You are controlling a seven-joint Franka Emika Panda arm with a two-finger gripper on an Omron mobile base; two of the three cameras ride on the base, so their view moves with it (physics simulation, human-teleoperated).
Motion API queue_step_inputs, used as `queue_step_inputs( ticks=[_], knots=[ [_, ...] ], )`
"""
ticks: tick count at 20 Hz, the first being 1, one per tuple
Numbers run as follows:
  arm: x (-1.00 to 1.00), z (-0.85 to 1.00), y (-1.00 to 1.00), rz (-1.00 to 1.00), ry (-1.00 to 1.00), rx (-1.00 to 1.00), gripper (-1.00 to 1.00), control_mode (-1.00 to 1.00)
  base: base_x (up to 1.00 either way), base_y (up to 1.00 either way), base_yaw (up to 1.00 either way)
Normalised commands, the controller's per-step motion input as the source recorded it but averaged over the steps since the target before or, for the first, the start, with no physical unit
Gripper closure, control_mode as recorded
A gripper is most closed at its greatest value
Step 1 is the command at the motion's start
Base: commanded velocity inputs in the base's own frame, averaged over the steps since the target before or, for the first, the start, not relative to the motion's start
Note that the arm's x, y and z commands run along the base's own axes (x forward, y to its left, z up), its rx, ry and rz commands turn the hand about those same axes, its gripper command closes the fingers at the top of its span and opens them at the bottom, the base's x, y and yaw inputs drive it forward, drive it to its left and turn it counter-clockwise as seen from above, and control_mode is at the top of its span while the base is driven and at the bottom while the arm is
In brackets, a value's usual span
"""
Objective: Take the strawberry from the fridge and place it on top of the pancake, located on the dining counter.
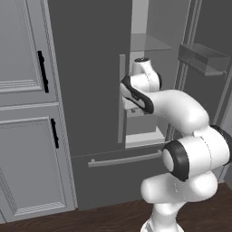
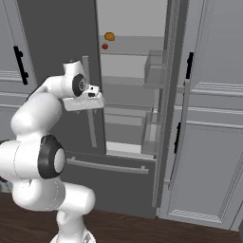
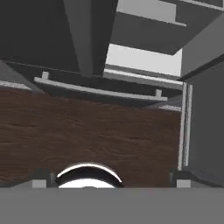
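Note:
The fridge (image 1: 90, 90) is tall and dark grey; its left door is closed and its right door stands swung open. On an upper shelf inside lies the tiny red strawberry (image 2: 105, 46). My gripper (image 2: 88, 105) hangs in front of the left door's handle, well below and to the left of the strawberry, pointing down. In the hand view my gripper (image 3: 111, 181) is open with nothing between the wide-apart fingertips (image 3: 41, 181), looking at the floor and the fridge's drawer bar (image 3: 100, 90). The pancake and the dining counter are out of view.
An orange-yellow food item (image 2: 109, 36) sits just above the strawberry. The open door (image 2: 163, 95) carries clear bins (image 2: 155, 70). Light grey panelled cabinets flank the fridge (image 1: 27, 136) (image 2: 213, 142). Dark wood floor (image 3: 87, 131) lies below.

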Motion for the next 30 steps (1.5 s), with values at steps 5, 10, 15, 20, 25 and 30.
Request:
queue_step_inputs(
  ticks=[5, 10, 15, 20, 25, 30],
  knots=[
    [0.27, 0.29, 0.14, -0.49, -0.87, 0.36, -1.00, -1.00, 0.00, 0.00, 0.00],
    [0.51, 0.52, 0.38, -0.26, -0.62, 0.20, -1.00, -1.00, 0.00, 0.00, 0.00],
    [0.35, 0.14, 0.59, -0.03, -0.58, -0.01, -1.00, -1.00, 0.00, 0.00, 0.00],
    [0.10, 0.00, 0.05, 0.16, -0.18, -0.10, -1.00, -1.00, 0.00, 0.00, 0.00],
    [0.08, 0.27, -0.33, 0.06, 0.10, -0.05, -1.00, -1.00, 0.00, 0.00, 0.00],
    [-0.35, 0.78, -0.13, -0.01, 0.06, -0.10, -1.00, -1.00, 0.00, 0.00, 0.00]
  ],
)
